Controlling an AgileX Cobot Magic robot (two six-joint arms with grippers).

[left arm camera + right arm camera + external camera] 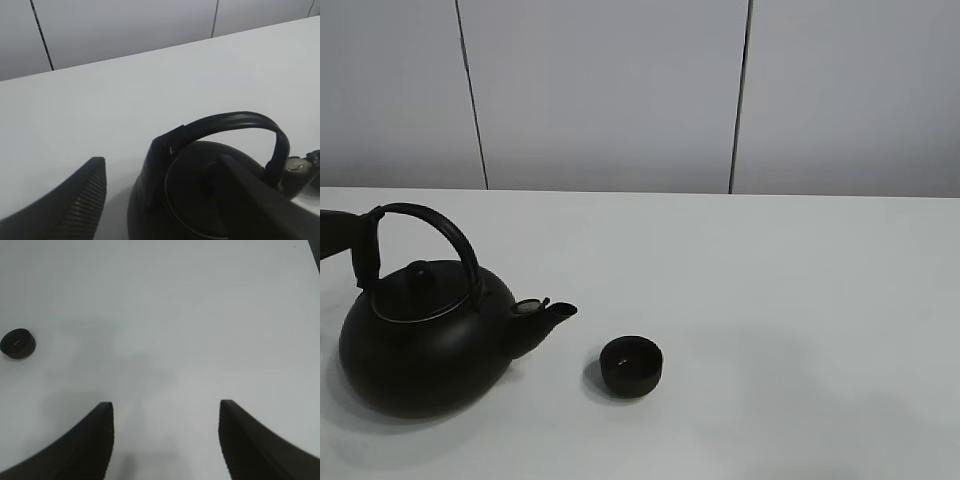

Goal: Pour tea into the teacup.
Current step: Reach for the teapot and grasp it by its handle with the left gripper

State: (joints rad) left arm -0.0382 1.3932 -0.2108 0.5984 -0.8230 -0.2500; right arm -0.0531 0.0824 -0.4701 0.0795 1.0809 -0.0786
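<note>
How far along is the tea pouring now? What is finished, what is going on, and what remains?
Done: nothing that shows. The kettle stands upright on the table, its spout towards the teacup but apart from it.
In hand: the left pincer is open at the handle end, not closed. The right pincer is open over the table.
Left: grip, lift, tilt, pour.

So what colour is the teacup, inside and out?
Black all over, with a dark inside. The teacup shows best in the exterior high view.

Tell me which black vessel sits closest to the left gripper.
The kettle, large with an arched handle; the small handleless teacup stands beyond its spout.
</note>
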